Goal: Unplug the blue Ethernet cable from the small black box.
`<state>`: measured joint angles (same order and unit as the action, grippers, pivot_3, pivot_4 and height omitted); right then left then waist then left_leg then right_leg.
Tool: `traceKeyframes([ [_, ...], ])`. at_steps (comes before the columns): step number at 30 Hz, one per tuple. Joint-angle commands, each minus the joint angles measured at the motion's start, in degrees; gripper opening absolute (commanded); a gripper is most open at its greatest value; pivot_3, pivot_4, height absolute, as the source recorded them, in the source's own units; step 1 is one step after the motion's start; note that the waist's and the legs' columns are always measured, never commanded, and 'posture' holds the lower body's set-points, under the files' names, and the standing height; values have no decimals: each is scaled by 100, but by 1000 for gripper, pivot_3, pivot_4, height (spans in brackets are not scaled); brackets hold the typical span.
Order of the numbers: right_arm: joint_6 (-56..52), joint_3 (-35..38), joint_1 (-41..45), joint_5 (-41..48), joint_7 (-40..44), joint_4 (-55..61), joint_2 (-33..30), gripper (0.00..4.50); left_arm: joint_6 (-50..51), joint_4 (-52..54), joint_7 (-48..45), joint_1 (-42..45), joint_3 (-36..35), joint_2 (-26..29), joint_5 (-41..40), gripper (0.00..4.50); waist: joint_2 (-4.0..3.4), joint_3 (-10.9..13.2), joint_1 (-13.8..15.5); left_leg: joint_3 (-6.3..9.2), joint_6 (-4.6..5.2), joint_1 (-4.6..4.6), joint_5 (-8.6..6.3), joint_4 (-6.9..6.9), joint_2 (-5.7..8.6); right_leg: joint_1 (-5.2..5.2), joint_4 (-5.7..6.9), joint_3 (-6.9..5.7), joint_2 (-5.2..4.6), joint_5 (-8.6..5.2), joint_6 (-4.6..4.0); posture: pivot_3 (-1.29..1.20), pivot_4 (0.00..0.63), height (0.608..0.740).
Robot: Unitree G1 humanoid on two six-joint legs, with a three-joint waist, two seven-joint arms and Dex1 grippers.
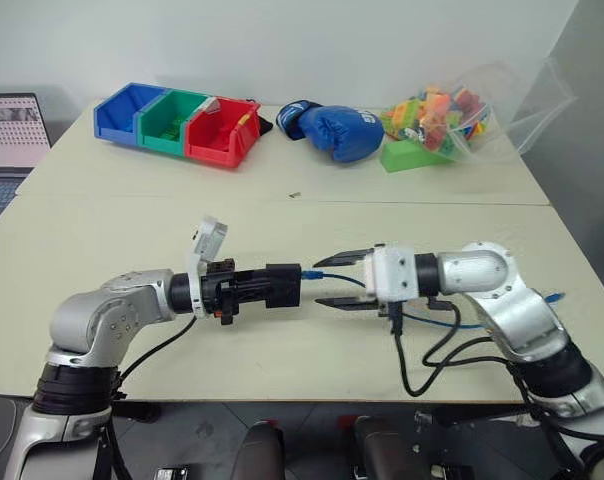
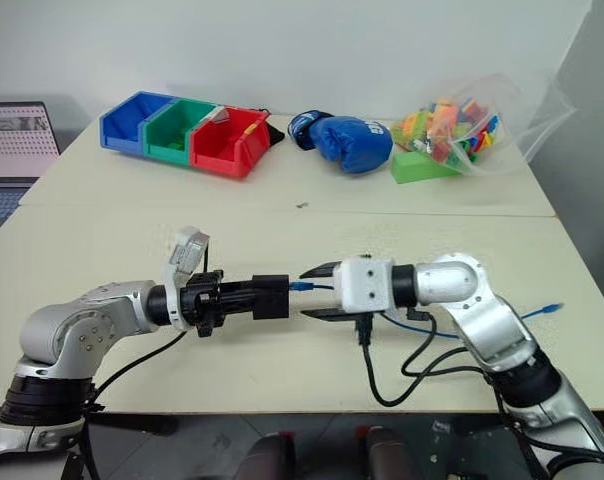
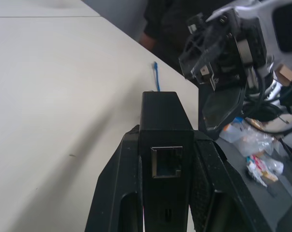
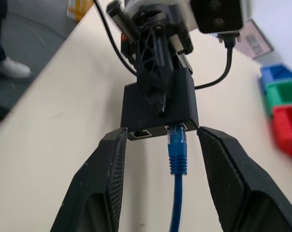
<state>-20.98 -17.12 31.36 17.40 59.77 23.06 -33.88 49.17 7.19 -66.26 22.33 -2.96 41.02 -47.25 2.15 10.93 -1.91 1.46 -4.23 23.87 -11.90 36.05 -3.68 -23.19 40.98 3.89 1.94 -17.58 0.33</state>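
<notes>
The small black box [image 1: 285, 285] hangs above the table, with my left gripper [image 1: 265, 284] shut on it from the left. An empty port [image 3: 166, 162] shows on one side of the box. The blue Ethernet cable [image 4: 177, 193] has its plug [image 4: 178, 142] with the tip at a port in the box's face. My right gripper [image 1: 319, 281] faces the box from the right, open. Its fingers [image 4: 102, 174] stand either side of the plug without touching it. The cable trails right under the arm to its other plug [image 1: 554, 297] on the table.
At the table's back stand blue, green and red bins [image 1: 177, 122], a blue boxing glove [image 1: 337, 130] and a clear bag of coloured blocks [image 1: 452, 115]. A laptop [image 1: 12, 135] sits at the far left. Black robot cables [image 1: 432, 360] hang over the table's front edge.
</notes>
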Motion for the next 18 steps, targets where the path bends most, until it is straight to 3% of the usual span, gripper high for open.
traceKeyframes([
  [1, -1941, 722, -204, 1601, -703, 508, 363, 2444, -424, 84, -662, 190, 162, 115, 123, 784, 0, 0, -10, 0, 0, 0, 0, 0, 0, 0, 0, 2, 0, 0, 0, 0, 150, 740],
  [7, -3033, 1065, -374, 2535, -1223, 387, 770, 2444, -637, 27, -1022, 313, 241, 112, 225, 784, 0, 0, -9, -3, 1, 1, 0, 1, 1, -1, -1, 3, 1, -11, 19, 0, 150, 740],
  [18, -3428, 1048, -229, 2941, -1385, 151, 980, 2444, -586, 139, -943, 328, 192, 103, 229, 784, 0, 0, -16, -4, 2, 2, -1, 0, 0, -3, -3, -1, 4, -15, 28, 0, 150, 740],
])
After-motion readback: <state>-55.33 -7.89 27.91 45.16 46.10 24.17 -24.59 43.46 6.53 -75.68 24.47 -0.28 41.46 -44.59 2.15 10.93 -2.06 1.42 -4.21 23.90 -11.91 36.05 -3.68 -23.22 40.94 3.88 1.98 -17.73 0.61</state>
